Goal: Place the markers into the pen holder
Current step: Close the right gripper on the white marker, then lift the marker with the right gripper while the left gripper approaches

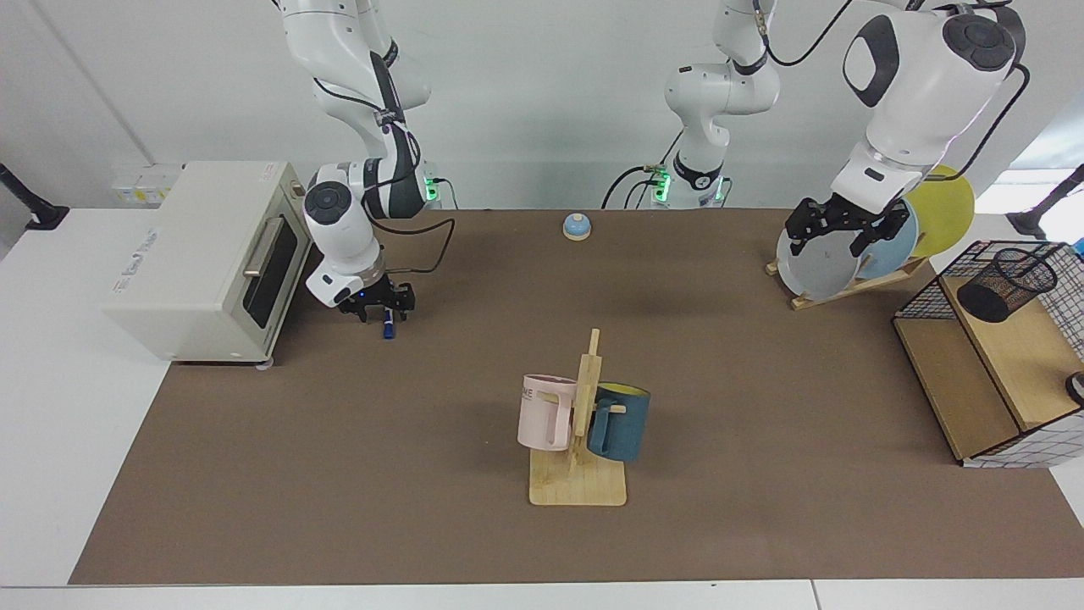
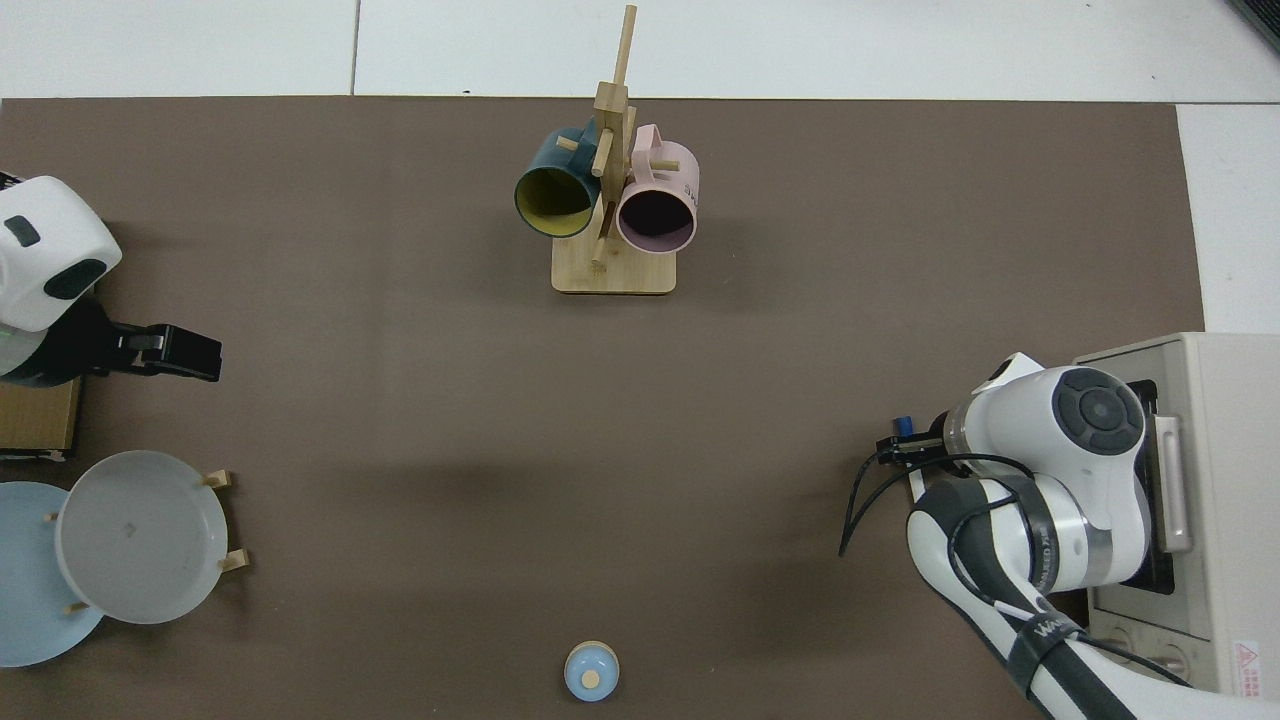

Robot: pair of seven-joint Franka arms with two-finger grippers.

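**Hazards**
- Cream toaster oven [image 1: 195, 254], at the tabletop's end by my right arm. It stands just beside my working elbow, so a wide swing on lifting could clip it.
- Small black wire-mesh pen holder [image 1: 1008, 284], standing upright on the wooden shelf [image 1: 1025, 356] of the black wire-grid basket [image 1: 1071, 288] at the opposite end. A marker dropped at its rim may fall outside.
- Right gripper [image 1: 378, 305], down on the slim white marker with blue ends [image 1: 388, 326]. It is still closing. An off-centre hold would let the marker pivot or roll.
- Left gripper [image 1: 834, 224], spread and empty, waiting before the grey plate [image 1: 817, 263]. A careless move could knock it.

**Surroundings**
- Brown tabletop [image 1: 339, 474], white wall behind.
- Wooden mug tree [image 1: 584, 398], mid-tabletop, on the carry path.
- Blue bell [image 1: 577, 226], at the far edge.
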